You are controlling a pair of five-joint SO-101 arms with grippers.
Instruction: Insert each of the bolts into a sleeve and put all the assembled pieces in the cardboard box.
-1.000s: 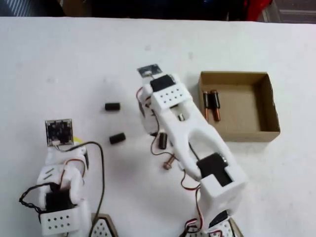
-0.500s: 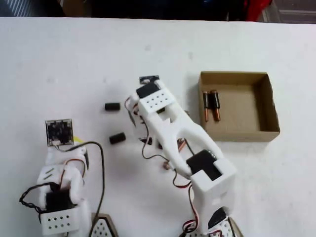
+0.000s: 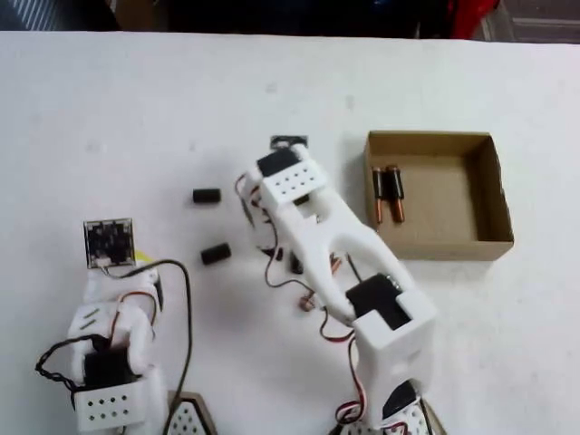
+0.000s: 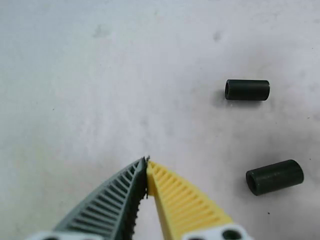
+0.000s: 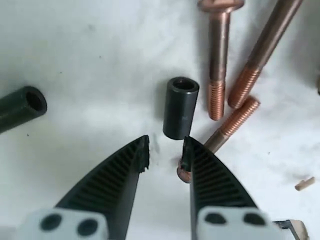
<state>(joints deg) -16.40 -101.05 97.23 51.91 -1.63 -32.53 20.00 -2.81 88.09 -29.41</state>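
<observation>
while hovering low over the white worktop [image 3: 136, 91], right hand [image 5: 165, 145] slightly open, tips just short of a black sleeve [image 5: 180, 107] lying beside copper bolts [image 5: 218, 60]. left hand [image 4: 146, 165] closed tip to tip, near two more black sleeves [image 4: 247, 90] [image 4: 274, 177]. inside the cardboard box [image 3: 497, 190], two assembled pieces [image 3: 388, 193] side by side.

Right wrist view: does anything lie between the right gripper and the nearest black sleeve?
Nothing lies in the gap between the right gripper and the sleeve. However, a bolt lies slantwise beside the sleeve, its end behind one finger, so it may get caught.
</observation>
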